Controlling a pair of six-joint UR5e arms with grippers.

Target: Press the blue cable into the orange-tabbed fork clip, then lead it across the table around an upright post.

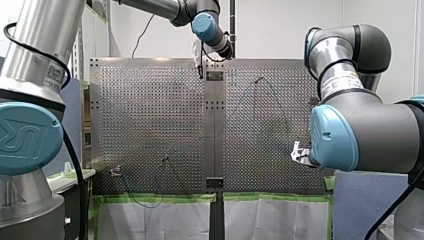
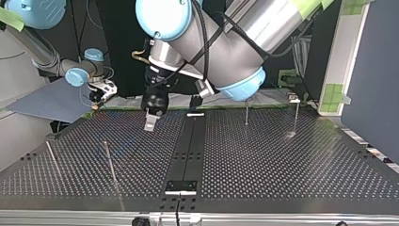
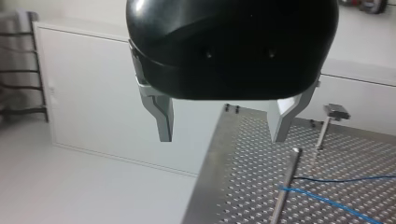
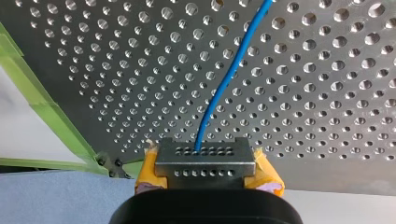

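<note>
The blue cable (image 4: 219,95) runs over the perforated table (image 4: 327,70) straight into my right gripper (image 4: 205,161), whose yellow pads (image 4: 147,170) sit either side of a metal block that the cable runs into. In the front view that gripper (image 1: 300,152) sits at the table's right edge. A small clip (image 1: 116,171) stands near the front-left corner, with the cable (image 1: 143,205) looping down past the edge beside it. My left gripper (image 3: 222,140) hangs open and empty over the table's far edge; its metal fingers (image 3: 163,123) are spread wide. In the top view it (image 2: 150,120) hovers left of the middle strip.
Thin upright posts (image 2: 109,160) (image 2: 51,157) (image 2: 246,110) stand on the table. One post (image 3: 284,186) rises just ahead of my left gripper, with the cable (image 3: 327,201) passing it and a clip on a stem (image 3: 335,111) beyond. Green tape (image 1: 165,198) lines the near edge.
</note>
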